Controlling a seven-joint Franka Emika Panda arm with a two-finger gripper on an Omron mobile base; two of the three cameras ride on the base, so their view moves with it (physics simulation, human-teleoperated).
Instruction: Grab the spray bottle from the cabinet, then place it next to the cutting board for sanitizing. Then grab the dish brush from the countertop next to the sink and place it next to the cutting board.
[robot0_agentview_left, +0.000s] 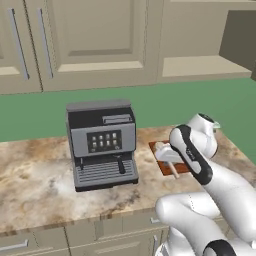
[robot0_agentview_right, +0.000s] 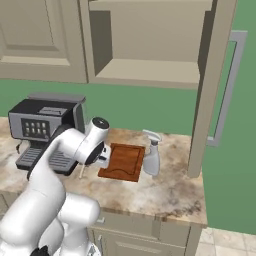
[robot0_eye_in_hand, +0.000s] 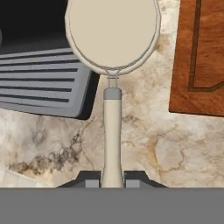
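The gripper (robot0_eye_in_hand: 112, 179) was clamped on the dish brush (robot0_eye_in_hand: 112, 65) by its thin handle, above the countertop (robot0_eye_in_hand: 144, 144) beside the cutting board (robot0_eye_in_hand: 199, 57); it looked light, stiff and top-heavy, so a hold nearer the head would likely steady it.

Behind the work surface we see a plain green wall (robot0_agentview_left: 165, 102), flat and evenly lit, with no hard shadows. A boxy grey-and-black coffee machine with a ribbed drip tray (robot0_agentview_left: 102, 145) stands near the wall; we note a small button panel on its front. Below the stone slab run beige lower cabinets with drawer fronts and metal handles (robot0_agentview_left: 75, 240). In the right base view, pale tiled floor (robot0_agentview_right: 225, 242) shows at the bottom corner.
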